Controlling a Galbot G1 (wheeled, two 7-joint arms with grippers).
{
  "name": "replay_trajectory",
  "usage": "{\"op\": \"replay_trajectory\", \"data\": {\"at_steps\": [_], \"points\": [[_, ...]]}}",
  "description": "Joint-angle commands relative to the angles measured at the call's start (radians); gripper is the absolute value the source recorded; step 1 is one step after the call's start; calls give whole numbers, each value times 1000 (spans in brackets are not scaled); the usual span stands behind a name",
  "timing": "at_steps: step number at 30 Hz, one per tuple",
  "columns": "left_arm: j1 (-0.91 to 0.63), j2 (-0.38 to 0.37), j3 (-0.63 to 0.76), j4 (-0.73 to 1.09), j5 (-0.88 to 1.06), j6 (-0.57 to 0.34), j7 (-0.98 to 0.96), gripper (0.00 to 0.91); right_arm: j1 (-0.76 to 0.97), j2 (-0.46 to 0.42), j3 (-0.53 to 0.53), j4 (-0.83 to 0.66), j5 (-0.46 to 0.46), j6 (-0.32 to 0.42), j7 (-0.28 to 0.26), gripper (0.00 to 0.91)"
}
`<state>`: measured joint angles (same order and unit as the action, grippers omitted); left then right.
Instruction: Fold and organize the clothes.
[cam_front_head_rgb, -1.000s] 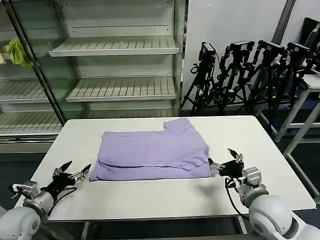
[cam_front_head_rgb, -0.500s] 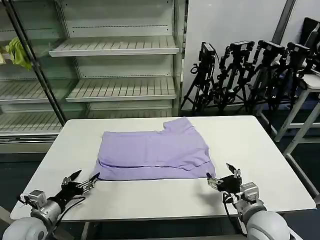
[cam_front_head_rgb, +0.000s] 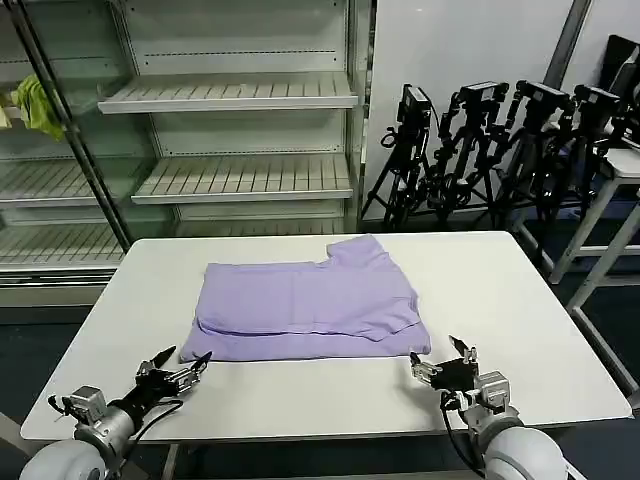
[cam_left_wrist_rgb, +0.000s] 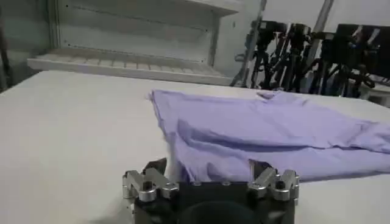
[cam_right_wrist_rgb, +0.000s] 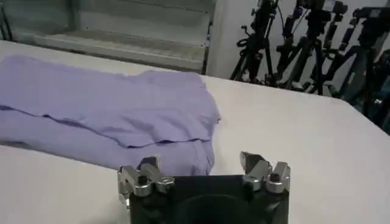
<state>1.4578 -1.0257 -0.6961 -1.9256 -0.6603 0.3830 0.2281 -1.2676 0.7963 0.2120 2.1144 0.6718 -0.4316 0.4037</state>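
The clothes are one lavender T-shirt (cam_front_head_rgb: 310, 300), folded into a flat band across the middle of the white table (cam_front_head_rgb: 500, 280), with one sleeve sticking out at the far side. My left gripper (cam_front_head_rgb: 190, 354) is open, just in front of the shirt's near left corner and off the fabric. My right gripper (cam_front_head_rgb: 436, 352) is open too, just in front of the near right corner. In the left wrist view the shirt (cam_left_wrist_rgb: 268, 131) lies beyond the open left gripper (cam_left_wrist_rgb: 209, 168). In the right wrist view the shirt (cam_right_wrist_rgb: 109, 103) lies beyond the open right gripper (cam_right_wrist_rgb: 200, 163). Both hold nothing.
Empty white shelves (cam_front_head_rgb: 240, 175) stand behind the table, with a green cloth (cam_front_head_rgb: 35, 105) on the far left. Black tripods (cam_front_head_rgb: 500, 150) cluster at the back right. Another table's edge (cam_front_head_rgb: 625, 165) is at the right. Bare tabletop lies on both sides of the shirt.
Both grippers have come down lower, staying by the shirt's near corners; the left one also shifted right. The shirt's near edge has settled flat.
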Motion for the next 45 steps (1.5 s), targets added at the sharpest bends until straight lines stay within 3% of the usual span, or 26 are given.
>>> {"op": "replay_trajectory", "data": {"at_steps": [1,4,7,8,13,16,22,24,26,45], "points": [[-4,-4,11,5,1,-2,3,907,32,37,-25,-55,-14,5,-5,907],[-4,-4,14,7,5,-3,7,907,38,48,-38,-64,-22,7,-10,887],[-4,-4,15,11,7,-5,10,897,37,52,-43,-71,-29,8,-15,756],[-4,-4,15,11,8,-6,11,877,36,54,-44,-73,-30,9,-15,645],[-4,-4,16,14,10,-8,13,816,33,59,-47,-80,-41,13,-21,433],[-2,-5,16,15,13,-10,15,746,32,60,-48,-81,-45,15,-23,333],[5,-4,11,12,14,-12,17,413,24,61,-43,-77,-50,19,-25,60],[6,-4,9,11,15,-13,18,322,20,60,-40,-75,-53,21,-27,20],[8,-3,8,10,15,-13,18,141,18,60,-38,-74,-53,22,-28,0],[48,13,-22,-9,18,-21,27,111,-20,29,-14,-30,-55,30,-35,0]]}}
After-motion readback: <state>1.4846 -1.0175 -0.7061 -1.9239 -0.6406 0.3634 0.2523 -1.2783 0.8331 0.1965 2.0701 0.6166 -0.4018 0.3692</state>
